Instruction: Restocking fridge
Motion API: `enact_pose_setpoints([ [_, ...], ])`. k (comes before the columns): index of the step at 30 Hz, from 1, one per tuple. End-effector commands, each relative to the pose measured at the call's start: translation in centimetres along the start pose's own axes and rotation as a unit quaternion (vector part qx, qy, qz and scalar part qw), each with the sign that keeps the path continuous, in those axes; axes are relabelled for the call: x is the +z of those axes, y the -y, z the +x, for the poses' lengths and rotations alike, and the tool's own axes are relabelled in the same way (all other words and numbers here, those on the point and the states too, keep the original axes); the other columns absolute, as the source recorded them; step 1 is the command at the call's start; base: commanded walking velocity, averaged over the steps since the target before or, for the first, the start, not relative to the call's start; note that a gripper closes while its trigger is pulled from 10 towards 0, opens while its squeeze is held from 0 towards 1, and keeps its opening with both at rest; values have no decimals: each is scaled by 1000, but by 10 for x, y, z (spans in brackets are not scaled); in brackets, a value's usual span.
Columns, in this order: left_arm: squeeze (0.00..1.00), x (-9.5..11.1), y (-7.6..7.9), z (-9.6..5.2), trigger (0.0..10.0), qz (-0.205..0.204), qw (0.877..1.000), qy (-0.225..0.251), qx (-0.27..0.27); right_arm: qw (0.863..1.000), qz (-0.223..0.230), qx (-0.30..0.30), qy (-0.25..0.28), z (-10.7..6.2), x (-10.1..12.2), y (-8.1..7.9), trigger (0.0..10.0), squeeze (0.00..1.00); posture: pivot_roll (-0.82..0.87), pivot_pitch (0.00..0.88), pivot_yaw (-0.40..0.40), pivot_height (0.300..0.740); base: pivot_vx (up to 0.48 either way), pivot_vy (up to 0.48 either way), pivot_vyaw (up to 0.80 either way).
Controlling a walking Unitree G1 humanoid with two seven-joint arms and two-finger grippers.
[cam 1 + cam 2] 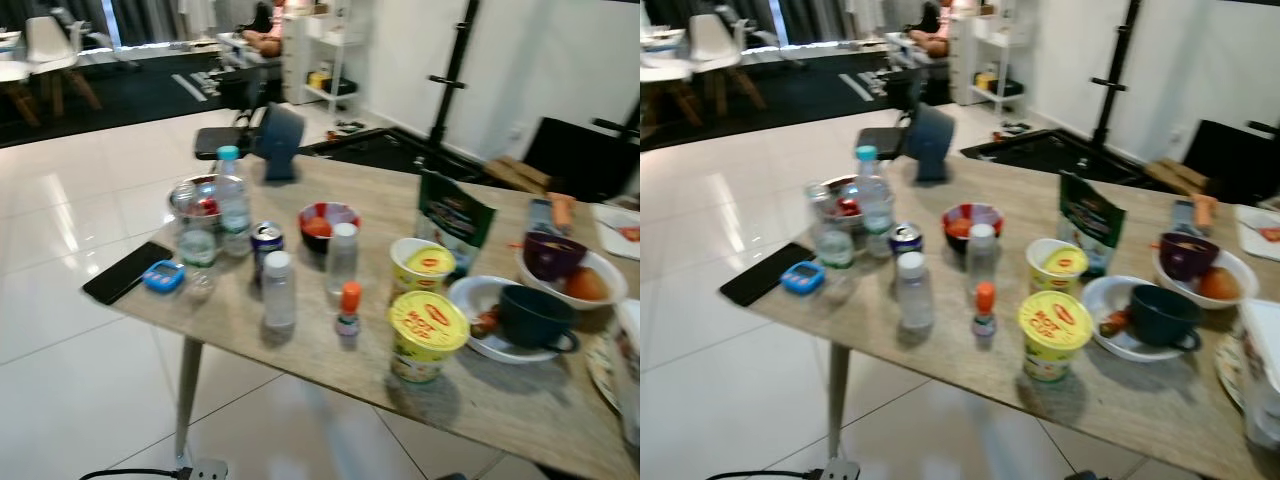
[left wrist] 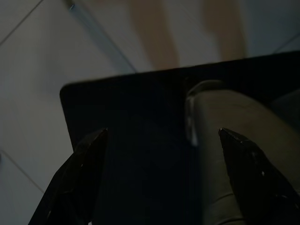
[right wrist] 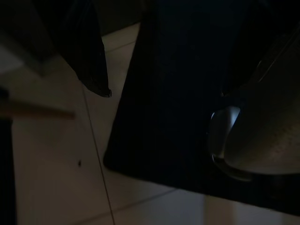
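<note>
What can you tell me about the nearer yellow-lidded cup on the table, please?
The nearer yellow-lidded cup is a squat round tub, apparently an instant-noodle cup, with a yellow foil-like lid bearing a red logo and blurred lettering. Its side looks pale with yellow-green print. It stands upright and sealed near the front edge of the wooden table, just in front of a similar, smaller-looking cup and beside a white bowl holding a dark mug. Whether it touches these cannot be told.
</note>
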State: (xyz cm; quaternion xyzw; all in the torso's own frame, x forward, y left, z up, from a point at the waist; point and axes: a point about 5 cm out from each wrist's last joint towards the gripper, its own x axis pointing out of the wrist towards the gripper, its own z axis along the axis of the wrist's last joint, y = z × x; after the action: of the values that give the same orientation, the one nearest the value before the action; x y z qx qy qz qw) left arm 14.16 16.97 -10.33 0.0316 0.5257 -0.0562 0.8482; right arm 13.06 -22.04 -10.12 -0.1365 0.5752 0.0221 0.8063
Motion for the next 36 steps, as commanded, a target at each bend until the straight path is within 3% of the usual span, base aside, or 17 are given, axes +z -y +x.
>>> enact_pose_setpoints([
  [1,0,-3,-8,-1,10000,-12,1000,-6,16,1000,7,0,-13,0,-7,0,10000,0,-16,18,-2,740,0,0,-775],
  [12,0,-6,-16,-3,10000,-16,999,-8,35,1000,6,3,-9,0,-6,-3,10000,0,-10,23,2,740,0,0,-132],
  [26,0,-4,-13,-2,10000,-5,1000,-8,30,1000,7,5,-11,0,-8,-5,10000,0,-15,24,6,740,0,0,0],
  [36,0,-4,-9,-1,10000,6,1000,-9,24,1000,1,5,-13,0,-9,-5,10000,0,-13,23,0,740,-275,0,0],
])
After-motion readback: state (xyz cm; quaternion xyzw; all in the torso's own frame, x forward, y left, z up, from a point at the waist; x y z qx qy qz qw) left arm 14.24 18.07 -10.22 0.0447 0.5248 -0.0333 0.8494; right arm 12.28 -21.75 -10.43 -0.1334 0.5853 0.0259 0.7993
